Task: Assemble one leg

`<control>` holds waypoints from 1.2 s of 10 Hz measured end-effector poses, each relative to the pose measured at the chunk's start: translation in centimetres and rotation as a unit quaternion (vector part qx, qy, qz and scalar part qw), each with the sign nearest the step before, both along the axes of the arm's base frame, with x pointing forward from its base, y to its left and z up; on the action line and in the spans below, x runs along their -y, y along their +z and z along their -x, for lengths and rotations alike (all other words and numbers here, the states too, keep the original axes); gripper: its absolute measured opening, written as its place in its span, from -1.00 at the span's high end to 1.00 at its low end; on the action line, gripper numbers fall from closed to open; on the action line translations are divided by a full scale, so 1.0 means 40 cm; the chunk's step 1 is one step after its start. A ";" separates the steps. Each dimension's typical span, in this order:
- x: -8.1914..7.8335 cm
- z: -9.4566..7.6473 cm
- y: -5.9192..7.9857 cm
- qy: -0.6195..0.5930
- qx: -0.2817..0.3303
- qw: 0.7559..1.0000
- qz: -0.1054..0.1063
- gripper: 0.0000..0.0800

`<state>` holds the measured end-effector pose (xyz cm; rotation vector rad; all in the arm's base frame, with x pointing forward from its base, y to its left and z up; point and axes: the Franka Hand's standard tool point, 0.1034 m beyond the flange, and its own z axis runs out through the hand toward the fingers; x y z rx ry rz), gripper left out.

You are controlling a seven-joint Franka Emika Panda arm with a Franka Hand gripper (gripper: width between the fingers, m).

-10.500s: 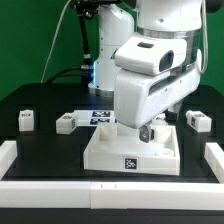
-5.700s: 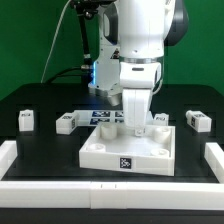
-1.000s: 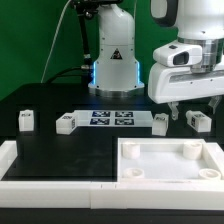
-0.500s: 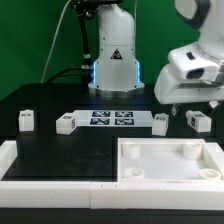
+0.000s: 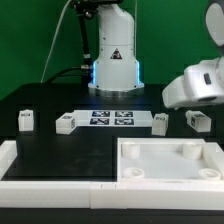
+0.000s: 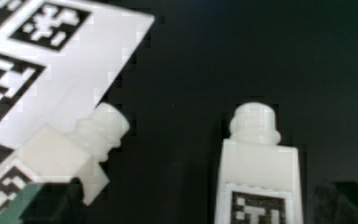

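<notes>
- Four small white legs stand in a row on the black table (image 5: 60, 145), seen in the exterior view.
- Far on the exterior view's left, a white rail (image 5: 8, 152) runs along the table's edge.
- Near that rail stands the first leg (image 5: 26, 120), all by itself.
- Next comes the second leg (image 5: 66, 123), just beside the left end of the marker board (image 5: 110, 118).
- This board lies flat, and its black-and-white tags face up.
- Behind the board is the robot's base (image 5: 113, 62), with a blue glow low down.
- At the board's right end stands the third leg (image 5: 160, 123).
- In front of it, close to the camera, lies the big white tray (image 5: 170, 178), with round sockets in its corners.
- Near the right side stands the fourth leg (image 5: 197, 121), apart from the third.
- Above that leg hangs the white robot arm (image 5: 197, 88), up in the air and touching no leg.
- The gripper is spread wide.
- Up close and blurry, the wrist view shows two legs on the black table.
- One, the leg by the board (image 6: 78, 155), sits right at the board's edge.
- Its neighbour, the leg with the tag (image 6: 256, 165), stands apart from it, and a square tag is on its face.
</notes>
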<state>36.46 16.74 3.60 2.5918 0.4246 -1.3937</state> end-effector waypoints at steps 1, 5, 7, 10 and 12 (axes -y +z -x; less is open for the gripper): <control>0.001 0.003 -0.016 0.000 -0.017 1.000 0.005 -0.62; -0.002 0.009 -0.030 -0.003 -0.015 1.000 0.008 -0.62; 0.000 0.013 -0.030 -0.003 -0.019 1.000 0.008 -0.62; 0.000 0.013 -0.028 -0.001 -0.021 1.000 0.008 -0.62; -0.004 -0.003 0.008 0.001 -0.029 1.000 0.013 -0.62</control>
